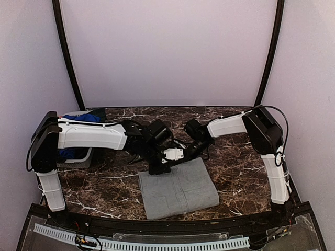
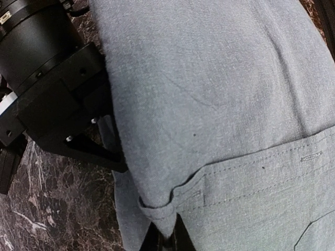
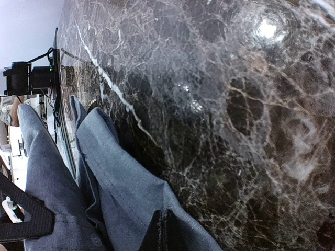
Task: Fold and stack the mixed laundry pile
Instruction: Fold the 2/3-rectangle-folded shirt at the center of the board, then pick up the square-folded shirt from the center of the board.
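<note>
Nearest the arm bases, the grey garment point(image 1: 180, 191) lies folded flat on the marble table point(image 1: 235, 157), its front edge near the rim. At its far edge the left gripper point(image 2: 164, 241) and right gripper point(image 3: 164, 232) each pinch the hem, probably for another fold. Beyond lies bare marble, with blue cloth point(image 1: 79, 118) in the basket point(image 1: 78, 159) far left.

Folded garment point(image 1: 179, 189) is lying on the counter point(image 1: 235, 167), near centre, in front of both arms. Left fingers point(image 2: 154, 241) and right fingers point(image 3: 157, 236) are sitting side by side at its far edge. Basket point(image 1: 78, 159) is standing far left on the counter, cloth point(image 1: 84, 118) lying in it.
</note>
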Controlling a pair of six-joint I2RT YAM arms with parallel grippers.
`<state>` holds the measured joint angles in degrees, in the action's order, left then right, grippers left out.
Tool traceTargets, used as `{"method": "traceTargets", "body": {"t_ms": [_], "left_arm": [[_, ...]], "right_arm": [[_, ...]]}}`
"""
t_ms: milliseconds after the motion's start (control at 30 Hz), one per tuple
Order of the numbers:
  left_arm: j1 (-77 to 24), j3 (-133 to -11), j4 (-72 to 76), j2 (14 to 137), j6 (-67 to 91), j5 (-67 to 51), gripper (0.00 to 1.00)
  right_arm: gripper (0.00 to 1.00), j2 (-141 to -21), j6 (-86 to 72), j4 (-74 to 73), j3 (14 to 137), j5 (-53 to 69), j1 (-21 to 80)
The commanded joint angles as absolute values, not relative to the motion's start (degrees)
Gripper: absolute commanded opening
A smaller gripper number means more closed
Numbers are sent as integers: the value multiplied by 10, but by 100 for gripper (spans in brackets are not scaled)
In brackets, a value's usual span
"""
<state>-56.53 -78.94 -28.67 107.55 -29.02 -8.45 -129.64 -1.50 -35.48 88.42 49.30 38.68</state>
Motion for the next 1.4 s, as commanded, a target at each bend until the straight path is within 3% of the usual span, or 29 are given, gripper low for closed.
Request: {"method": "traceTargets", "body": {"t_ms": [0, 267, 400, 667, 700, 867, 1100, 1367], "left_arm": [[-555, -804, -289, 1053, -323, -62, 2], [-551, -789, -278, 1069, -345, -23, 4], [-549, -772, -263, 1070, -362, 3, 6], [-527, -752, -226, 1044, -323, 38, 23], [-516, -746, -220, 1037, -312, 38, 29], [-482, -709, -201, 961, -166, 15, 49], [-464, -558, -156, 846, 126, -72, 56], [-437, -447, -119, 819, 282, -116, 56]], "right_arm": [[0, -1304, -10, -368, 876, 469, 395], [0, -1283, -31, -364, 890, 455, 391], [10, -1257, -48, -364, 905, 442, 380], [28, -1171, -75, -360, 913, 422, 300], [29, -1158, -75, -359, 907, 423, 292], [38, -1071, -63, -324, 824, 423, 277], [42, -1023, -66, -262, 707, 412, 277], [43, -1059, -85, -219, 670, 394, 281]]}}
